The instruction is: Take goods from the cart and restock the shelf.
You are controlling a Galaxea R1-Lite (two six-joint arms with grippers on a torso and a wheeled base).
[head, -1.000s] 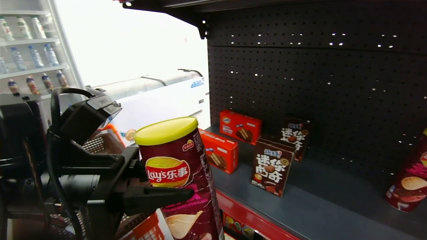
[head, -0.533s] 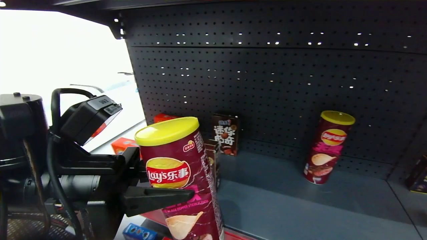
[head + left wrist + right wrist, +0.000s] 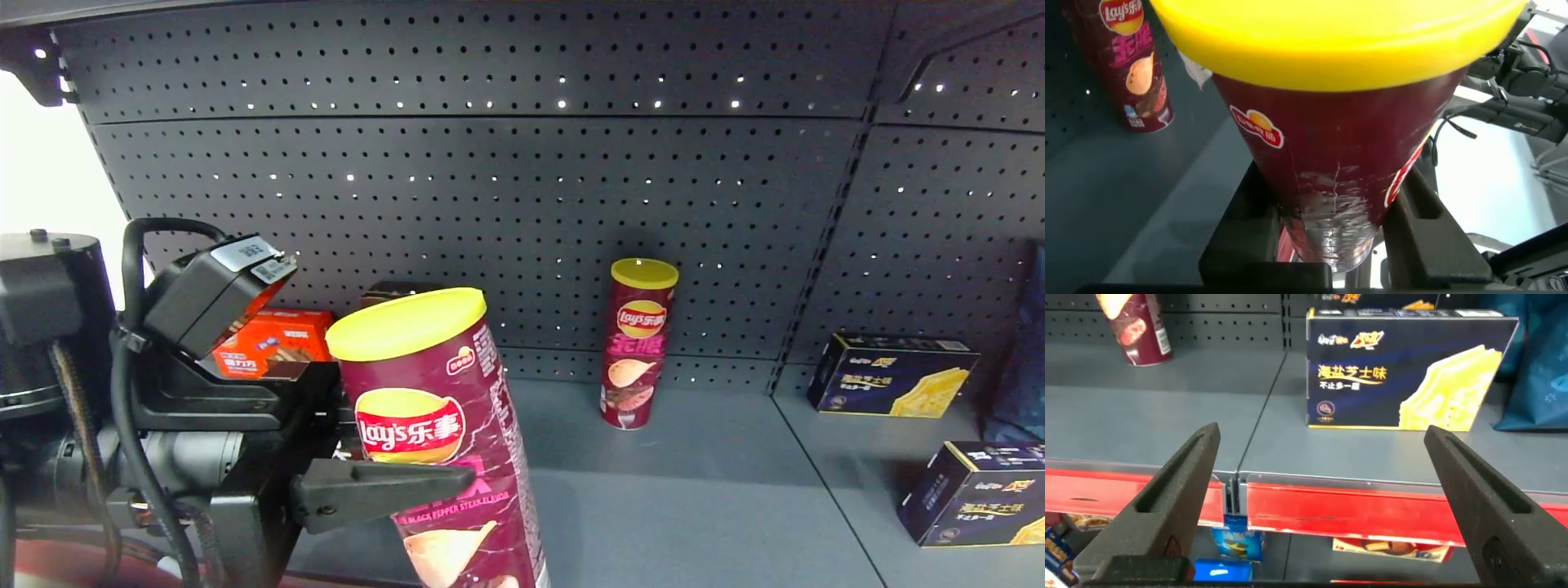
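OK, we see the left gripper [image 3: 400, 433] clenched on a chips can [image 3: 441, 384]: tall maroon glossy cylinder w/ flat yellow plastic lid, upright. It's held off the deck in front of the shelf [image 3: 702, 490], towards its left end. From the left wrist view, black fingers [image 3: 1429, 233] press both sides of the can's lower body. The right gripper [image 3: 1323, 434] is released, its matte black wedge fingers spread wide, facing the shelf's red front lip [image 3: 1372, 510].

Shelf deck is smooth grey-blue sheet metal; the back is a dark pegboard [image 3: 490, 204] w/ light through some holes. A second can [image 3: 638, 355], same type, stands upright at the back, mid-shelf. There's an orange carton [image 3: 273, 347] back left and two navy cartons [image 3: 890, 376] [image 3: 971, 494] on the adjoining bay at right.
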